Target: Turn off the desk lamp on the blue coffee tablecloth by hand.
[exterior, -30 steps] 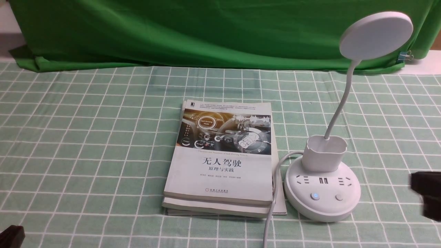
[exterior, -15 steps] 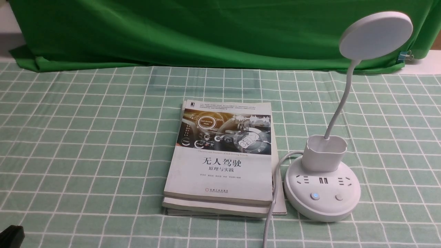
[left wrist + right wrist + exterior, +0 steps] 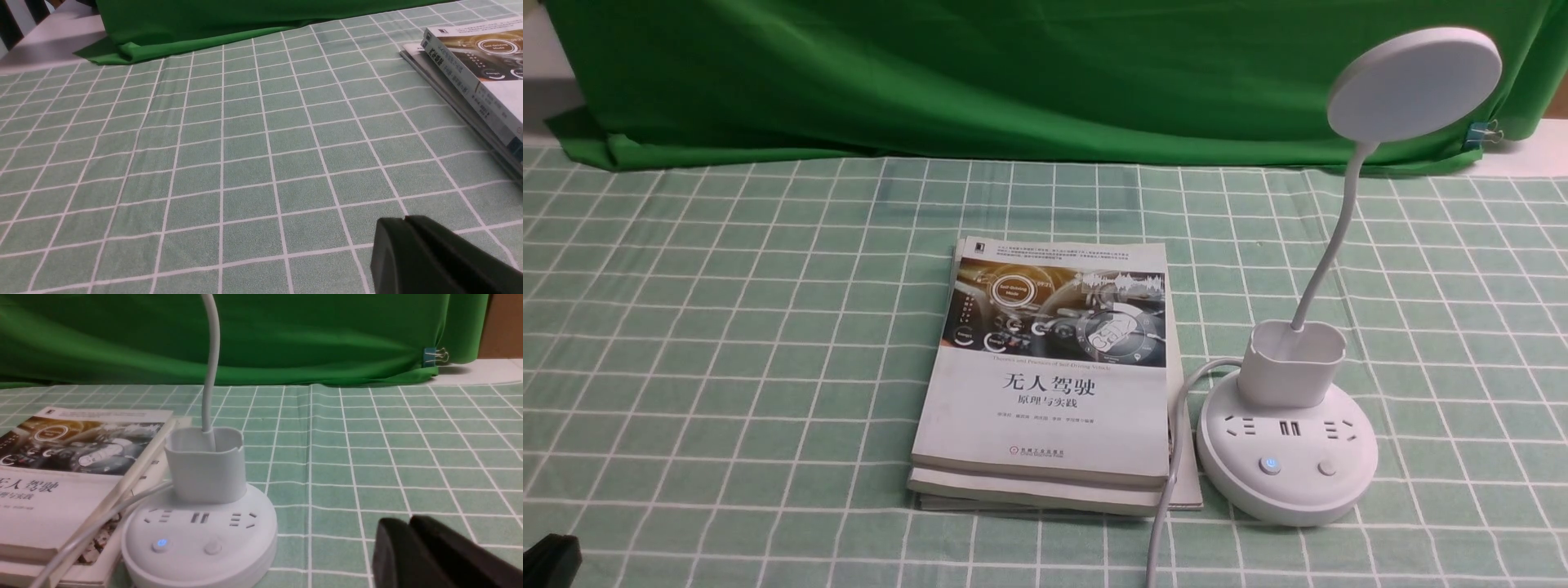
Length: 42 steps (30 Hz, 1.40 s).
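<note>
The desk lamp [image 3: 1287, 457] is standing in the lower right of the front frame on the blue coffee tablecloth [image 3: 727, 327], its round base just beside a stack of books [image 3: 1045, 384] lying at the frame's centre. Its thin neck is curving up to the disc head in the upper right corner, in front of the green backdrop cloth [image 3: 1013, 73]. On the base, the left of two buttons is glowing blue. A white cord [image 3: 1168, 482] is running from the base down along the books' edge.

The left gripper [image 3: 549, 559] is showing only as a dark corner at the lower left of the front frame; in its wrist view the fingers [image 3: 412, 245] appear pressed together. The right gripper [image 3: 408, 531] is out of the front frame; in its wrist view it is sitting low beside the lamp base, apart from it, jaws seemingly closed on nothing.
</note>
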{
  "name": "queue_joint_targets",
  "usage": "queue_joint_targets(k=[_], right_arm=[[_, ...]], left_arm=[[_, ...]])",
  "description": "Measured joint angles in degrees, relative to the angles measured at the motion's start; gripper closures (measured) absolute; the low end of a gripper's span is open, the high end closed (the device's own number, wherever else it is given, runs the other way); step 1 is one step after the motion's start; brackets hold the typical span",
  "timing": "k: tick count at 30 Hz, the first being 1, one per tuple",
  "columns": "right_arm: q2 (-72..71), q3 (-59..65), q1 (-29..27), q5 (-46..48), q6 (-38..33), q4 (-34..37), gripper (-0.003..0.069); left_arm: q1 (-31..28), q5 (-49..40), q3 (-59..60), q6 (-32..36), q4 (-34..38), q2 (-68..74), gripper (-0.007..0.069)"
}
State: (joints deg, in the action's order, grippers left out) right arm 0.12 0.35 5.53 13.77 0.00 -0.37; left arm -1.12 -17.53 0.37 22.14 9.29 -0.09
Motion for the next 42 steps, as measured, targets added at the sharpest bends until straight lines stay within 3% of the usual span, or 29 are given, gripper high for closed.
queue_joint_targets(k=[42], right_arm=[[0.0,0.0,0.0,-0.1,0.0,0.0,0.0501]], left_arm=[[0.0,0.0,0.0,0.0,0.0,0.0,0.0624]])
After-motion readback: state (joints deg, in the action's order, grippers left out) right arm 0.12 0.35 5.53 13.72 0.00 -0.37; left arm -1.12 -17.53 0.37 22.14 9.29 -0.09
